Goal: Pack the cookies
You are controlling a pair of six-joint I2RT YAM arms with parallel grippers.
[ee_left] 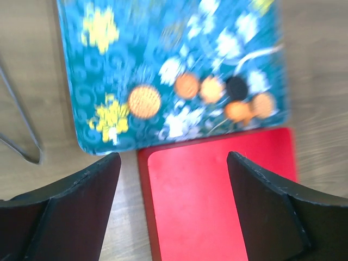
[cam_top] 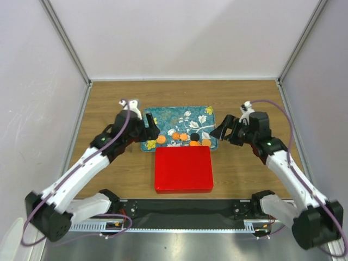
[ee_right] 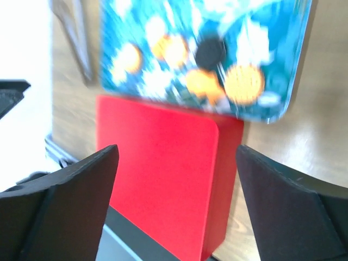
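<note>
The cookies lie in a loose row along the near edge of the patterned tray, several orange ones and a single dark one, and the red box sits closed just in front of the tray, its far edge touching or nearly touching the tray's rim. With the lid on and cookies out on the tray, the scene fits either a box waiting to be opened and filled or one partly filled and shut again, so only the layout can be judged. Any grasp of a cookie goes best from straight above, fingers straddling one cookie at a time, since the middle ones sit touching each other. The left gripper hovers over the tray's left near corner, jaws spread wide with nothing between them; the leftmost orange cookie lies just ahead of it. The right gripper hangs at the tray's right edge, likewise spread and empty, the rightmost cookie close beside it
</note>
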